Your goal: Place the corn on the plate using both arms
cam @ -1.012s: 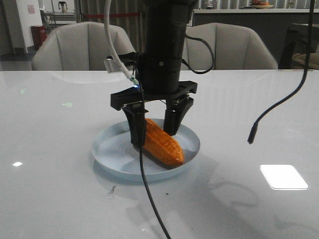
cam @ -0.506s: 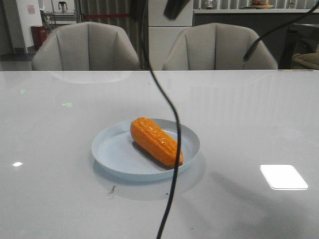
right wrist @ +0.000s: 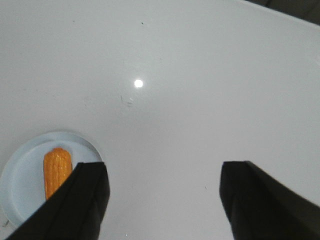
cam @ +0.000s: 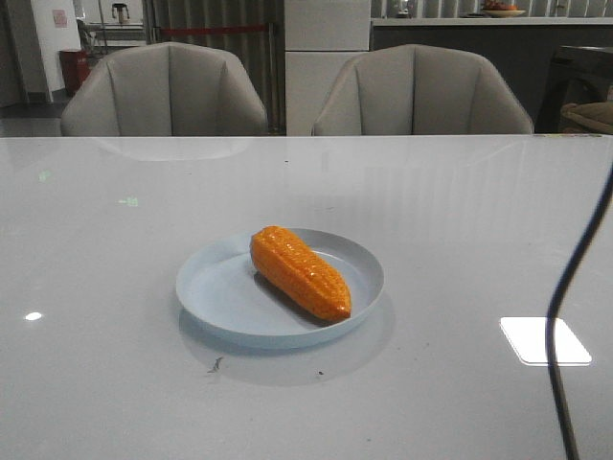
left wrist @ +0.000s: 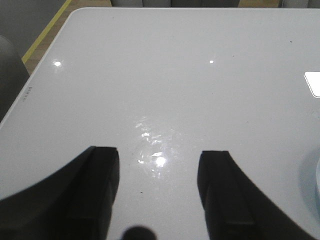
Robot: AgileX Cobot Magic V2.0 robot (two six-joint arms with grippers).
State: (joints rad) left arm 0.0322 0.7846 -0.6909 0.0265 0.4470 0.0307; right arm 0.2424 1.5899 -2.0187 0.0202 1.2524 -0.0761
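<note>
The orange corn (cam: 300, 271) lies on its side in the pale blue plate (cam: 215, 287) at the middle of the table, blunt tip toward the front right. Neither arm shows in the front view. In the right wrist view the corn (right wrist: 56, 170) and plate (right wrist: 22, 175) appear small and far below, beside one finger; my right gripper (right wrist: 165, 192) is open and empty, high over the table. My left gripper (left wrist: 159, 175) is open too, with only bare tabletop between its fingers; a sliver of the plate rim (left wrist: 312, 180) shows at that view's edge.
A black cable (cam: 558, 326) hangs down at the front right of the front view. Two beige chairs (cam: 163, 91) stand behind the table's far edge. A bright light patch (cam: 544, 340) reflects on the glossy white table at the right.
A second ago a gripper stood over the plate with its fingers around the corn. It let go and rose out of the front view; the corn stays on the plate. The hanging cable swung right.
</note>
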